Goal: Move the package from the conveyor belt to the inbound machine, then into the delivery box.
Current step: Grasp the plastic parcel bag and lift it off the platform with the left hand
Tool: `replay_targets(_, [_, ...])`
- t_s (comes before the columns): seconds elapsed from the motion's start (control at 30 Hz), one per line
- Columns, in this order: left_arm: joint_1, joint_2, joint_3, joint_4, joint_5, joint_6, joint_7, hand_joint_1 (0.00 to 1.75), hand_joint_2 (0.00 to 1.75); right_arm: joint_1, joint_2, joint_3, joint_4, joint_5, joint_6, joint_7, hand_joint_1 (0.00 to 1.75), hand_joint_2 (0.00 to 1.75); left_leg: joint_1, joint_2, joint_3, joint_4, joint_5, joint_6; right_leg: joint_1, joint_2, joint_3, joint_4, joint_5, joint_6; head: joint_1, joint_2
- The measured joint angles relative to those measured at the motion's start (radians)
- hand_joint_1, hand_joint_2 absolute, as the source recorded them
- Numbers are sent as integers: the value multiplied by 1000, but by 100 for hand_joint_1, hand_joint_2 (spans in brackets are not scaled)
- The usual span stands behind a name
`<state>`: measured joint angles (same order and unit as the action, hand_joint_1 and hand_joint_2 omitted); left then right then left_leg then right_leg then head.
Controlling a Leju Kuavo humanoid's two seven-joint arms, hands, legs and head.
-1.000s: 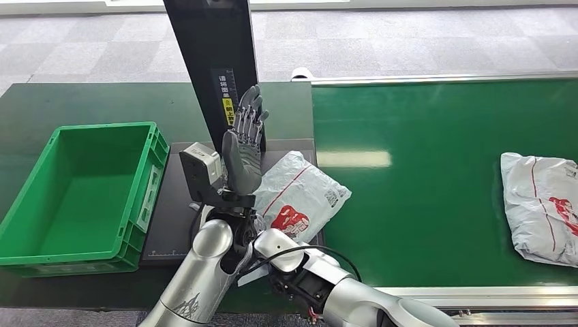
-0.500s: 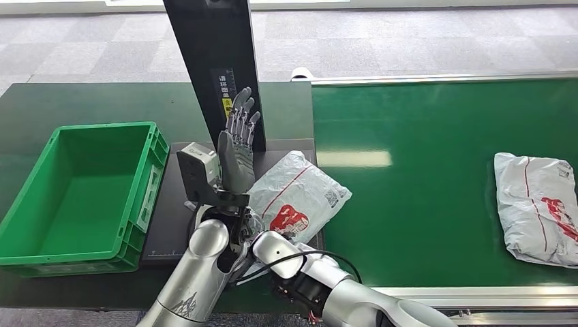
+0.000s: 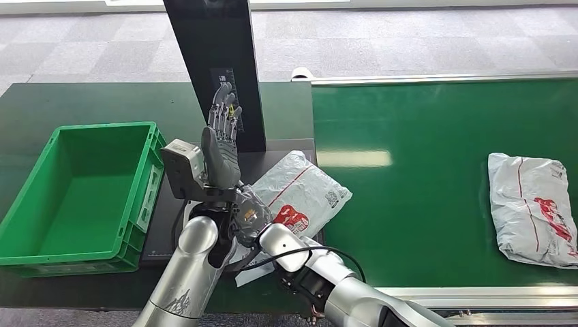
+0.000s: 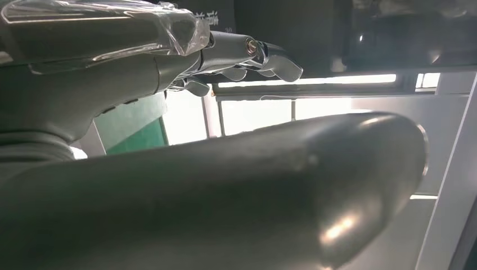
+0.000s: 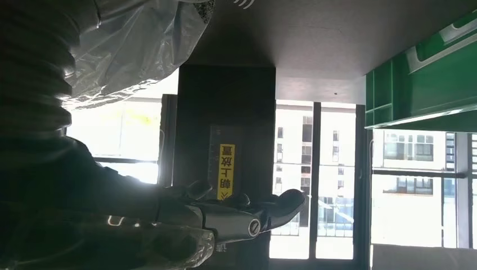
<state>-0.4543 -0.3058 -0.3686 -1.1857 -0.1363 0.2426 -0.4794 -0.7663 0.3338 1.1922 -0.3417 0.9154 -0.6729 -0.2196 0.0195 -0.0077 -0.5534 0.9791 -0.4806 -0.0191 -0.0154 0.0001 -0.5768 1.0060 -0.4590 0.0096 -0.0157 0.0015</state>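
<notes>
Head view: left hand (image 3: 219, 153) fingers spread, empty — right hand (image 3: 249, 212) (half-hidden) touching package (image 3: 300, 194), grip unclear.

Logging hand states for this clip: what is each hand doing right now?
Left hand: open, fingers raised, holding nothing.
Right hand: cannot be told.
</notes>
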Motion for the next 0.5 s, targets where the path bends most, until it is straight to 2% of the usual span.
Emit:
replay_targets(0.3, [1, 0, 31, -12, -26, -3, 2, 0, 0, -1, 0, -57, 25, -42, 28, 25, 0, 175, 0, 0, 0, 0, 0, 0, 0, 0, 0, 0, 0, 0, 0, 0])
replay_targets(0.5, [2, 0, 43, -18, -35, -6, 3, 0, 0, -14, -18, -147, 33, -34, 24, 9, 0, 175, 0, 0, 0, 0, 0, 0, 0, 0, 0, 0, 0, 0, 0, 0])
